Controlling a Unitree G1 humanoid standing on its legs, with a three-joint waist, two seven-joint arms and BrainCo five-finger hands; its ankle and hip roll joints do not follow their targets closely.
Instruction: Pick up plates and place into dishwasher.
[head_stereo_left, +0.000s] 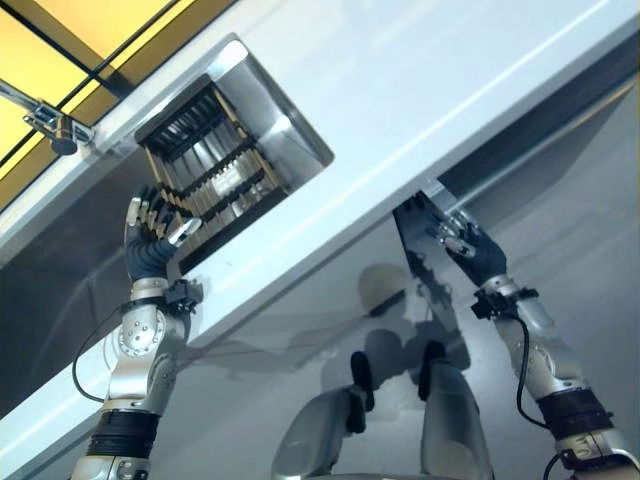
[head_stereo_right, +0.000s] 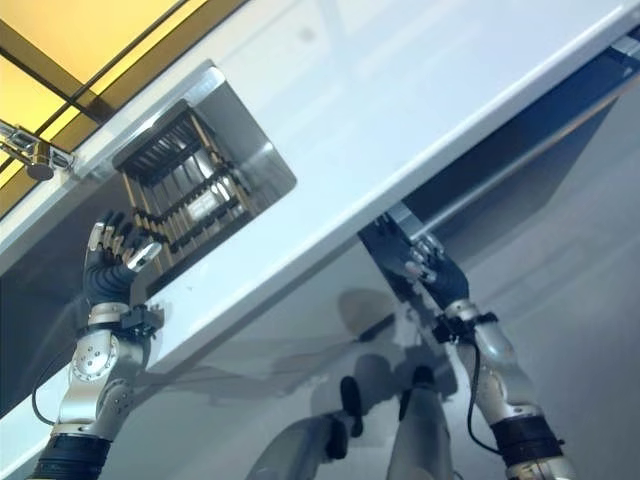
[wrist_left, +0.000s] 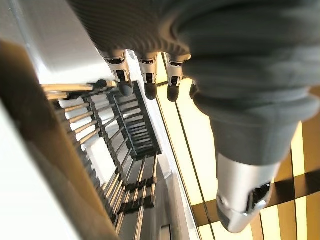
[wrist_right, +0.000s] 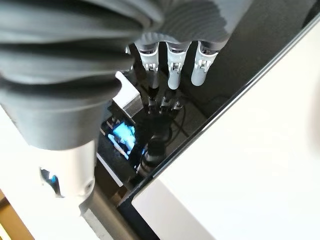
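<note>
The two eye views look down from the head, set slightly apart, and share the same stretch: the white worktop (head_stereo_left: 420, 90), the sink (head_stereo_left: 290, 140) with its rack (head_stereo_left: 205, 165), and both raised arms. The left wrist view looks from very close along the left hand (wrist_left: 240, 65), past its fingers (wrist_left: 147, 75) into the rack and towards the yellow wall (wrist_left: 200, 150). The right wrist view looks just as closely along the right hand (wrist_right: 75, 65) at the dark panel (wrist_right: 250, 45) under the worktop edge.

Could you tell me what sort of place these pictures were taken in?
Probably a kitchen: a white countertop holds a steel sink with a dish rack in it, and a faucet stands beside it.
</note>
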